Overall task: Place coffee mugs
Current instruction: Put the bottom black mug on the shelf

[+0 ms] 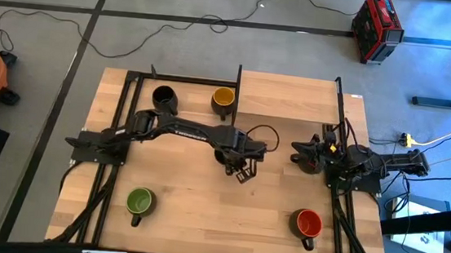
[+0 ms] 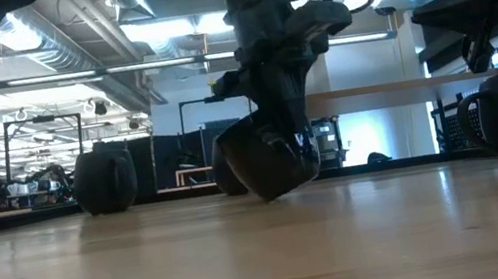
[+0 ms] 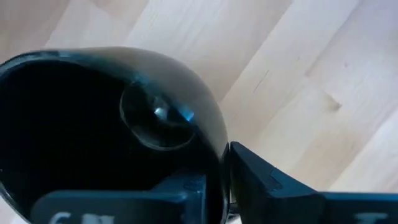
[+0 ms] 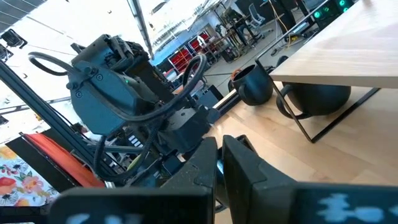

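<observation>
My left gripper is over the table's middle, shut on a black mug that shows tilted in the low view. On the table stand a black-inside mug and a yellow-inside mug near the far edge. A green-inside mug and a red-inside mug stand near the near edge. My right gripper waits at the table's right side with its fingers shut on nothing. A sixth mug stands on the table below it. My left gripper holds the black mug by its wall at the rim, with one finger inside the mug and the other finger outside. The fingers come from above. The mug hangs tilted; I cannot tell whether its lowest edge touches the table.
A raised wooden platform on a black frame stands at the far right of the table. Black frame rails run along the left and right sides. Bare wood lies between the green-inside and red-inside mugs.
</observation>
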Robot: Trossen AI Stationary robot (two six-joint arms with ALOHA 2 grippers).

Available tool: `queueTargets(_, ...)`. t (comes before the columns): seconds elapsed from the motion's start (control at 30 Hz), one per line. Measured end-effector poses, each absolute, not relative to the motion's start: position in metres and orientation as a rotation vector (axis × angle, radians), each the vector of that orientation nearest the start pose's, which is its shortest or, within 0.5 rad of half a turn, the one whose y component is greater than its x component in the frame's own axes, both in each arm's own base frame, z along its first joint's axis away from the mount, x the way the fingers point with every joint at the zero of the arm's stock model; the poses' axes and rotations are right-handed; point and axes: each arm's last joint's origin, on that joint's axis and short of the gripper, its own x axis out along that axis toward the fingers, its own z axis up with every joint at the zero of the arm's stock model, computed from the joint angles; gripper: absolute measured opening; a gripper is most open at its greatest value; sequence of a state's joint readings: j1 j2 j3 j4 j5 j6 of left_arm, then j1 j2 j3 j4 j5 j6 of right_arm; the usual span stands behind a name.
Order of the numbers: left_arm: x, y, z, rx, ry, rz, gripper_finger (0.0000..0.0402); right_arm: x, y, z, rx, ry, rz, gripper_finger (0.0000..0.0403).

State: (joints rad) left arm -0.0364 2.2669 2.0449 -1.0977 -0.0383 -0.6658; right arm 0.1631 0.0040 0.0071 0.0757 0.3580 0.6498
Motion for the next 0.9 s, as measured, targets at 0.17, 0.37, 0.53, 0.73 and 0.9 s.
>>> queueTargets(0.17,0.466,-0.017,0.218,-0.505,1.257,0.417,0.0077,0.096,0.005,0.173,0.667,-0.136,-0.164,0.0014)
queueTargets(0.37,0.47,-0.011,0.219,-0.522,1.232,0.375,0.0111,0.096,0.006,0.173,0.71,-0.134,-0.147,0.0014)
queueTargets(0.53,0.468,-0.007,0.226,-0.538,1.262,0.289,0.0129,0.096,0.007,0.176,0.733,-0.152,-0.088,0.0014)
queueTargets(0.73,0.453,-0.016,0.279,-0.389,1.21,0.169,0.0128,0.095,0.005,0.18,0.75,-0.214,-0.138,0.0014)
queueTargets(0.9,0.425,-0.034,0.327,-0.137,1.134,-0.002,0.0128,0.096,0.007,0.186,0.765,-0.219,-0.089,0.002)
